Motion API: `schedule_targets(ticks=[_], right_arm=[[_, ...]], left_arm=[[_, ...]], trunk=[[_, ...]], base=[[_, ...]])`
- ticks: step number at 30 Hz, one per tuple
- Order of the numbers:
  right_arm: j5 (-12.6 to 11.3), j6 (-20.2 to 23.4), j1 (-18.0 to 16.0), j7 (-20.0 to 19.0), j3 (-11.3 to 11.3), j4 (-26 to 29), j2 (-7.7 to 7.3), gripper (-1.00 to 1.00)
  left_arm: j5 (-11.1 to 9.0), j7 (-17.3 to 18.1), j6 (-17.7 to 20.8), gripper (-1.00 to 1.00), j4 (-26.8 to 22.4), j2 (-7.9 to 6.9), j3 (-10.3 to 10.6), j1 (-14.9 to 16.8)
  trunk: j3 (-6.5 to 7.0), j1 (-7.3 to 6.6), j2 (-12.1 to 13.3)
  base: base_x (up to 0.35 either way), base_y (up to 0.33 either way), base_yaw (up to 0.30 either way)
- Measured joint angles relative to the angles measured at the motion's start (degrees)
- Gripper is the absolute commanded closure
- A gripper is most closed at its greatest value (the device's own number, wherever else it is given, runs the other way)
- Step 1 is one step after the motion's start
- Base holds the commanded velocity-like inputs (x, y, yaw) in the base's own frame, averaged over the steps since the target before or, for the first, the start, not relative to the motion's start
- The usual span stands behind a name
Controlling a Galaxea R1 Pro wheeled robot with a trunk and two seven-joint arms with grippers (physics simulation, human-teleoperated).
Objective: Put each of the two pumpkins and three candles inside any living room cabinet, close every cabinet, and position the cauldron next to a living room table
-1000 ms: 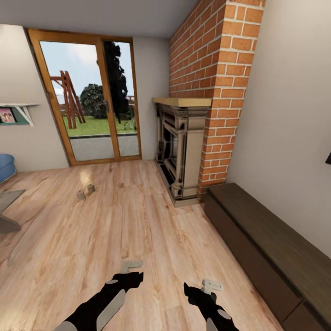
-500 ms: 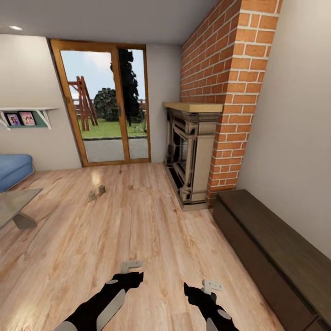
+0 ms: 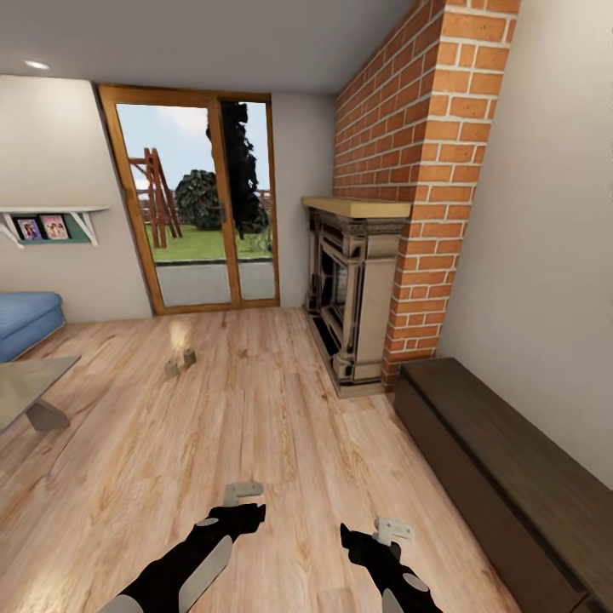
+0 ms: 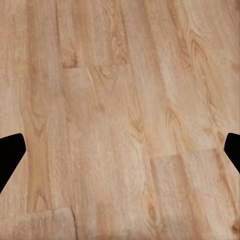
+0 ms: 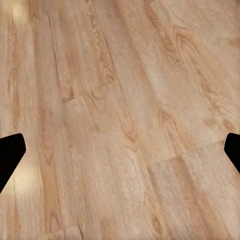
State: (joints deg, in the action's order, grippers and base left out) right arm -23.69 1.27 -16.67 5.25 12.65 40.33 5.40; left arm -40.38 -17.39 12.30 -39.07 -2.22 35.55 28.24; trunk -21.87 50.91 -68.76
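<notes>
View swung left over past second: grey glossy coffee table [image 3: 30,387] and blue sofa [image 3: 25,319] now in frame. Two stubby beige candles [image 3: 180,363] on plank floor [image 3: 255,426], well apart from long dark brown cabinet [image 3: 502,468], drawers shut. Left gripper [image 3: 243,491] and right gripper [image 3: 393,529] spread, empty. Robot apparently lining up on candles.

No legible text anywhere.

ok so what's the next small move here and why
Probably roll forward and left toward the two candles on the floor. Both grippers, left and right, hold nothing with jaws apart, the candles lie well beyond reach, and the cabinet stands at right.
</notes>
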Motion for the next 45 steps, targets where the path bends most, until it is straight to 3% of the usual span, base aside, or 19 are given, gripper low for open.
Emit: schedule_targets(ticks=[30, 45], right_arm=[[-0.08, 0.0, 0.0, -0.1, -0.07, 0.0, -0.02, -1.0], [-0.07, 0.0, -0.01, -0.07, -0.01, -0.02, 0.01, -1.0]], left_arm=[[0.02, 0.05, 1.55, -1.0, 0.01, -0.03, 0.0, -0.01], [-0.03, 0.12, 1.76, -1.0, -0.01, -0.03, -0.01, -0.02]], trunk=[[7.55, -6.59, 12.05], [10.83, -9.89, 18.07]], base=[[0.0, 0.0, 0.004], [0.0, 0.0, 0.23]])
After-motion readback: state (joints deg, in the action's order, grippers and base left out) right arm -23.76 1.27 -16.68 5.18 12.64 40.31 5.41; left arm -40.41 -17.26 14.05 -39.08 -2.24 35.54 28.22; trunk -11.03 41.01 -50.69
